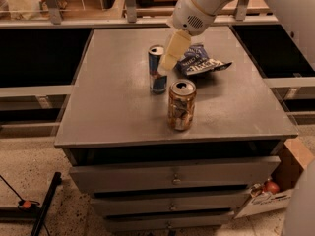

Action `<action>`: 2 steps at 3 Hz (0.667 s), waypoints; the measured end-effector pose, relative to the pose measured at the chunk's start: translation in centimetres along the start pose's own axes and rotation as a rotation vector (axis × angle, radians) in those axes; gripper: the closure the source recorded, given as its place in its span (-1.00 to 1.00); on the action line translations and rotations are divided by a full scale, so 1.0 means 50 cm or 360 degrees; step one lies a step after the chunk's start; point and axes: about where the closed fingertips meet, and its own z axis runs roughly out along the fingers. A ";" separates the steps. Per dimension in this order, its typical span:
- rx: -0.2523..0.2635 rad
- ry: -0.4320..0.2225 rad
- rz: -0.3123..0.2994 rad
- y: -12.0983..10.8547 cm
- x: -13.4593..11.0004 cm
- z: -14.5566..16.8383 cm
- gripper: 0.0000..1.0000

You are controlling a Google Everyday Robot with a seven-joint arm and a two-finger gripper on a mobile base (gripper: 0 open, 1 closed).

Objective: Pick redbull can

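The redbull can (157, 69), slim, blue and silver with a red mark and a silver top, stands upright near the middle of the grey cabinet top (113, 102). My gripper (167, 63) hangs from the white arm coming in from the upper right. Its pale fingers (173, 50) point down and left, and their tips sit right beside the can's upper right side.
A wider golden-brown patterned can (180, 104) stands in front of the redbull can, to its right. A dark blue snack bag (199, 63) with white lettering lies behind and right. A cardboard box (275, 191) sits on the floor at the lower right.
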 end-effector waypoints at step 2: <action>-0.0073 -0.0050 0.0072 -0.006 0.003 0.048 -0.20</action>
